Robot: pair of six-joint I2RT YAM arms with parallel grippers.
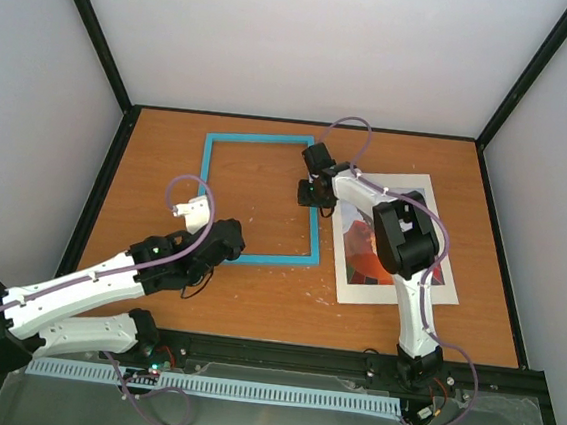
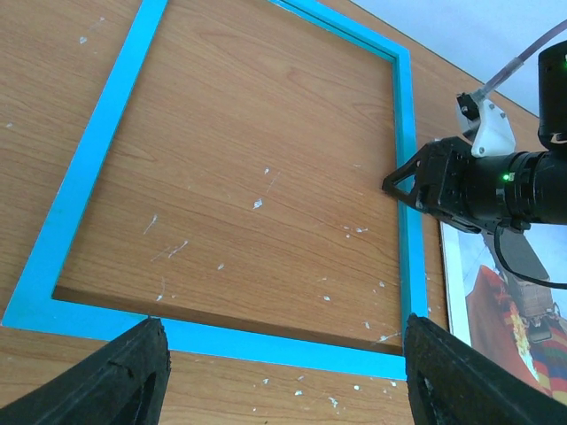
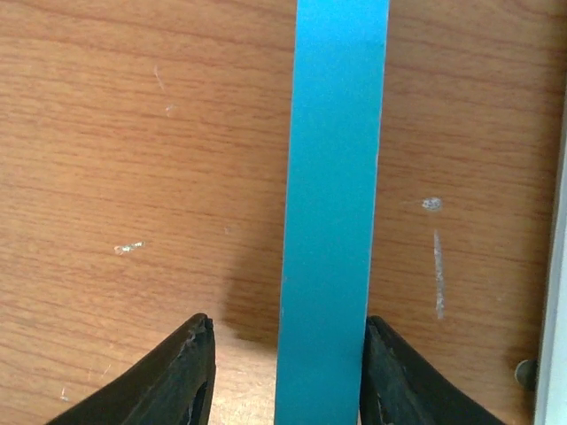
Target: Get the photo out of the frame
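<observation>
The frame (image 1: 260,138) lies flat on the wooden table (image 1: 254,310), a light-blue border with bare wood showing through its opening. To its right the photo (image 1: 360,255) lies face up, with red and orange checks and a white margin, partly under my right arm. My right gripper (image 1: 310,197) straddles the frame's right bar (image 3: 332,177). Its jaws are open: one finger (image 3: 381,372) touches the bar's edge and the other stands apart. My left gripper (image 1: 236,240) hovers open over the frame's near bar (image 2: 266,341), holding nothing.
Black posts and white walls close in the table on three sides. A black rail (image 1: 300,355) runs along the near edge by the arm bases. Purple cables (image 1: 180,188) loop off both arms. White specks dot the wood.
</observation>
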